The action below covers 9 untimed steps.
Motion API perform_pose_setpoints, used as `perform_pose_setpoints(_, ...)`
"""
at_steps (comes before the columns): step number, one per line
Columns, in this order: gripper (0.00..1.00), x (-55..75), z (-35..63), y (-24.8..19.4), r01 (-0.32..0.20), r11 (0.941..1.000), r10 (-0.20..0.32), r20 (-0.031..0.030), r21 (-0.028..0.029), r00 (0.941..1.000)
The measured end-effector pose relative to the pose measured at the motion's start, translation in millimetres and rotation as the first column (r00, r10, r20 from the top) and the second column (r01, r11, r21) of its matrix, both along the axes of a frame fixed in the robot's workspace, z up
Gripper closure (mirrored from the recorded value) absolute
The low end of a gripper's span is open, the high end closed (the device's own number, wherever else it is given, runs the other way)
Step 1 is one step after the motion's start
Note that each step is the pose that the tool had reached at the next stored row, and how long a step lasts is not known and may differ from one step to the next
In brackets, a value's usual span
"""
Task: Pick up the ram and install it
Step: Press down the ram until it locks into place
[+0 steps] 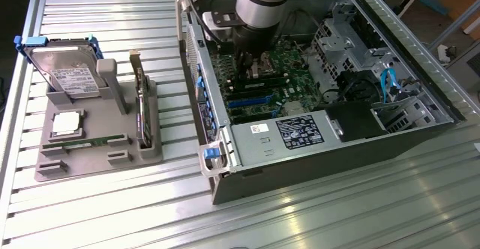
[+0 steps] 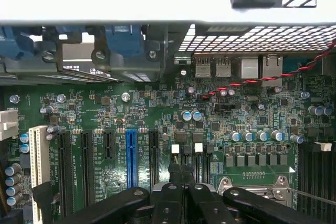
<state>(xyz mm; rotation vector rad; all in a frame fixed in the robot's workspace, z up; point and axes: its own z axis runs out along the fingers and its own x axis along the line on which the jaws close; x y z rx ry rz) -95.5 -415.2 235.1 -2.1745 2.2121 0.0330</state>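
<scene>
The ram lies flat in a slot along the front part of the grey holder tray, well apart from the claw and off toward the exterior view's left of it, outside the computer case. A second green stick cannot be made out for certain in the tray. On the same tray, farther from the claw than the case wall, the silver hard drive with blue clips leans in its stand, a small square chip package lies flat just above the ram, and an expansion card stands upright on edge at the tray's near side to the case. The claw itself hangs low inside the open case over the green motherboard, its black fingers pressed together with nothing seen between them. In the wrist view the board's black expansion slots and one blue slot lie just beyond the fingertips, with the rear port block and a red-and-black twisted wire farther off. The power supply with its black label sits inside the case on the side of the claw nearest the exterior camera. Case and tray both rest on the ribbed metal desk.
</scene>
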Motion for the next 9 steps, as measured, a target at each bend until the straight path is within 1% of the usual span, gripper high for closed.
perform_pose_setpoints(9,0.89,0.0,-1.3,0.0,0.0,1.0,0.0,-0.0001,-0.0002,1.0)
